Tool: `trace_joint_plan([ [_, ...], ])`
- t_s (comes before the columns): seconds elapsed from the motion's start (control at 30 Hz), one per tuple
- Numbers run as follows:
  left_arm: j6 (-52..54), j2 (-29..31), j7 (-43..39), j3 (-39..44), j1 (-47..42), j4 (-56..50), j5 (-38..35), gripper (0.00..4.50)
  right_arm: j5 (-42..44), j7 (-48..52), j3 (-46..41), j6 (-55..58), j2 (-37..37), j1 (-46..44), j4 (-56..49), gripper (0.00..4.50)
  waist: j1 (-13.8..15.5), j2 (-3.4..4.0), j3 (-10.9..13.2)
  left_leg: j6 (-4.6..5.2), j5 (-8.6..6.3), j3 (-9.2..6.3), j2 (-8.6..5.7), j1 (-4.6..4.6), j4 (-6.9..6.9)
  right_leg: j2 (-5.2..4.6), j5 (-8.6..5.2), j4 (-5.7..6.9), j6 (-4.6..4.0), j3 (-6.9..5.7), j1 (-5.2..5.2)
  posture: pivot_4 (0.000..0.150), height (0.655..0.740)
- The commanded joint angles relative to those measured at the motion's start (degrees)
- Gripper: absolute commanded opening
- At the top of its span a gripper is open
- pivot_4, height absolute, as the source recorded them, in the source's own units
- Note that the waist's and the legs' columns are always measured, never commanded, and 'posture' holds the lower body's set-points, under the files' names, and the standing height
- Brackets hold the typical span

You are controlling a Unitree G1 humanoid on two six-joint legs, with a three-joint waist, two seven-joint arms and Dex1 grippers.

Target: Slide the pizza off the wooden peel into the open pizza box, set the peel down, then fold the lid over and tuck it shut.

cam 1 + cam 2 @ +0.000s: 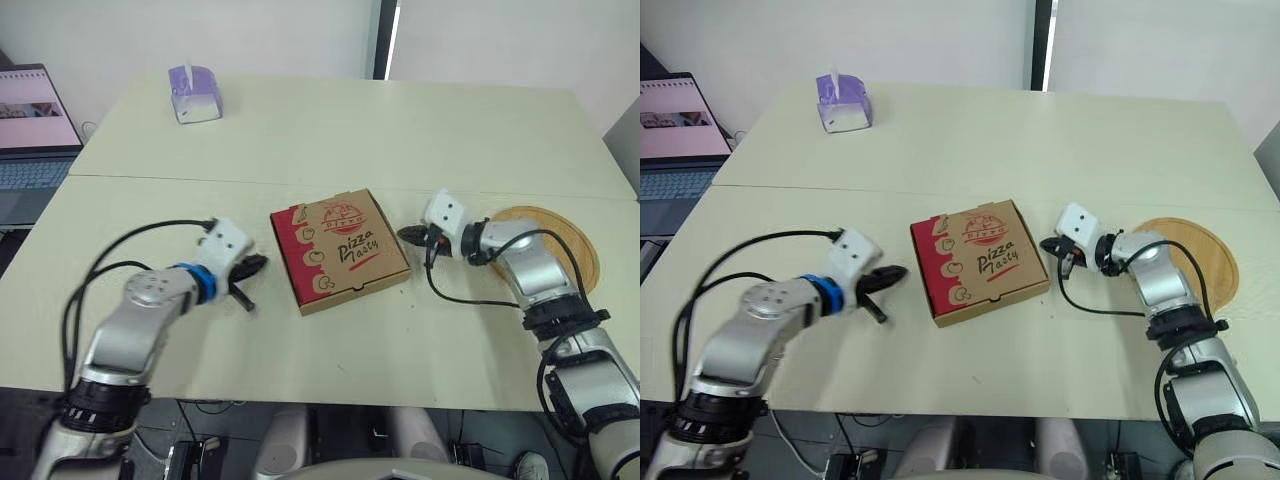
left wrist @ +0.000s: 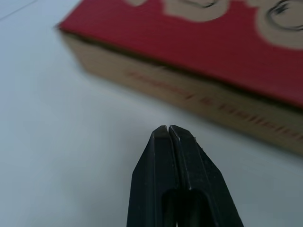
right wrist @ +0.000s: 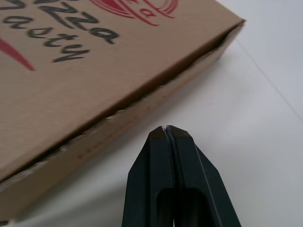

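Pizza box (image 1: 340, 250) closed, lid down, lying in the middle of the bench (image 1: 400, 130), toward its near edge. Left end effector (image 1: 258, 264): fingers pressed together, nothing held, tip just beside the box's left side, small gap. Right end effector (image 1: 406, 235): fingers also together, empty, tip just beside the box's right side. Wooden peel (image 1: 565, 240) flat by the bench's right edge, partly under the right arm

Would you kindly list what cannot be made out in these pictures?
Inside of the pizza box: hidden by its closed lid, all views.
Wooden peel: partly covered by the right arm, head views.
Box side lettering: blurred, left wrist view.
Laptop: cut off by left edge.
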Motion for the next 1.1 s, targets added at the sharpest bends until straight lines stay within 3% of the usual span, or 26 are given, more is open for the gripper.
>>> trace_joint_plan([
  [0.03,-0.21,-1.63,-0.21,-1.78,-4.74,0.31,0.1,0.0,2.69,1.15,-1.06,5.19,-1.35,4.2,-11.46,0.05,-0.03,0.01,0.0,0.0,0.0,0.01,0.0,0.0,0.0,0.0,0.0,0.02,0.0,0.01,-0.01,0.15,0.74],
  [0.23,-1.38,-2.58,-4.69,-6.91,-8.74,3.01,0.47,0.0,6.72,1.4,-2.68,16.38,-4.66,13.48,-27.74,0.05,0.03,0.0,0.0,0.01,0.0,-0.02,-0.01,0.01,0.0,0.0,0.0,0.0,0.0,-0.02,0.02,0.15,0.74],
  [0.37,-0.78,-3.03,-7.3,-8.7,-9.86,3.67,-0.11,0.0,7.2,-0.17,-4.41,19.94,-6.24,17.04,-33.08,0.05,-0.08,0.0,-0.01,0.01,0.0,-0.03,-0.01,0.02,0.0,0.01,-0.01,-0.01,0.01,-0.03,0.02,0.15,0.74],
  [1.1,-3.33,-2.03,-9.27,-7.5,-10.49,6.56,1.86,0.0,5.56,-0.59,-5.5,16.64,-7.8,15.48,-27.21,0.05,-0.25,-0.01,-0.01,0.0,0.0,-0.03,-0.03,0.09,0.03,0.01,-0.01,0.01,0.01,-0.02,0.1,0.15,0.74],
])
